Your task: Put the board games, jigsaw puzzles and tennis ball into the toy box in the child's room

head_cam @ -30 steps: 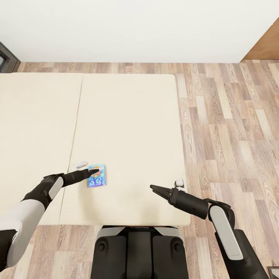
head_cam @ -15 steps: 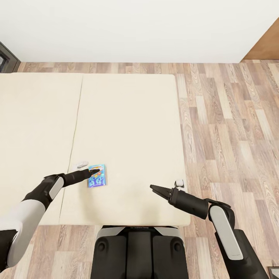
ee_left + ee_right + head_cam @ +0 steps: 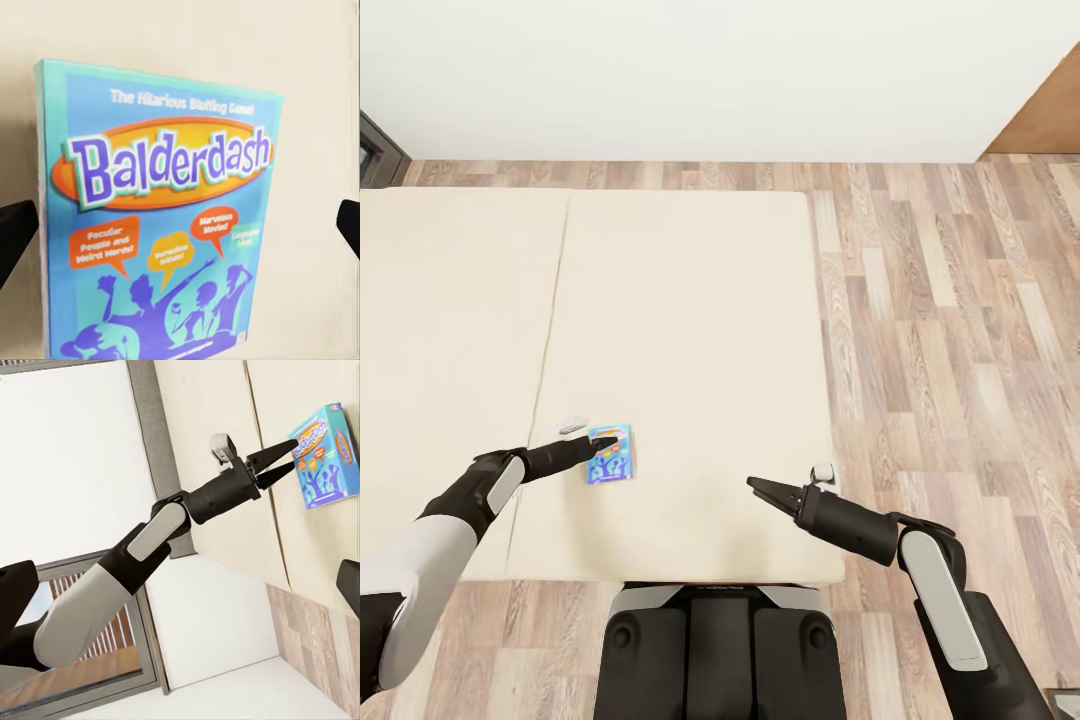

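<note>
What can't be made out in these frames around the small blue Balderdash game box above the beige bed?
- Small blue Balderdash game box: bottom edge cut off by the left wrist frame.
- Left gripper: head view too small to tell how its fingertips hold the box; in the right wrist view the jaws stand apart.
- Beige bed: left side cut off.

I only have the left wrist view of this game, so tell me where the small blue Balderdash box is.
Observer: The small blue Balderdash box is held by the left gripper above the beige mattress, close to the bed's near edge.
Operator: Give me the left gripper's position.
Observer: The left gripper is holding the box, with its tips at the box's edge beside the mattress seam.
Operator: Report the right arm.
Observer: The right gripper is open near the mattress's right corner, apart from the box.
</note>
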### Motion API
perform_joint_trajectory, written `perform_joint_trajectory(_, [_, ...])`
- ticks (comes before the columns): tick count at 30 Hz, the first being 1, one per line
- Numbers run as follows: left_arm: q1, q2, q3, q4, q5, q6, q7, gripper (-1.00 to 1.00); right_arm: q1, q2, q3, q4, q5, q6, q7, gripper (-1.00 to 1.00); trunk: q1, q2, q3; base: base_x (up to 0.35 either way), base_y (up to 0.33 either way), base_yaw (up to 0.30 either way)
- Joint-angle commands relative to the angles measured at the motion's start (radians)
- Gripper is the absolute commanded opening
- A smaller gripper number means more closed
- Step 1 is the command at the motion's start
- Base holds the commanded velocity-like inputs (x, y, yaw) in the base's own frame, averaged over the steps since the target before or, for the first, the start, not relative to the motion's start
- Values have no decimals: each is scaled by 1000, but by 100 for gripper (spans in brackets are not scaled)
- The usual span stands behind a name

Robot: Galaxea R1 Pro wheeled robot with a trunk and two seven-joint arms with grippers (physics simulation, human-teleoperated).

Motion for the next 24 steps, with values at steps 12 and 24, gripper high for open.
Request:
perform_joint_trajectory(12, [0, 0, 2, 0, 5, 8, -2, 100, -1, 0, 0, 0, 5, 3, 7, 100, 1, -1, -1, 0, -199, 0])
perform_joint_trajectory(24, [0, 0, 2, 0, 5, 7, -3, 100, -1, 0, 0, 1, 5, 3, 7, 100, 1, -1, -1, 0, -168, 0])
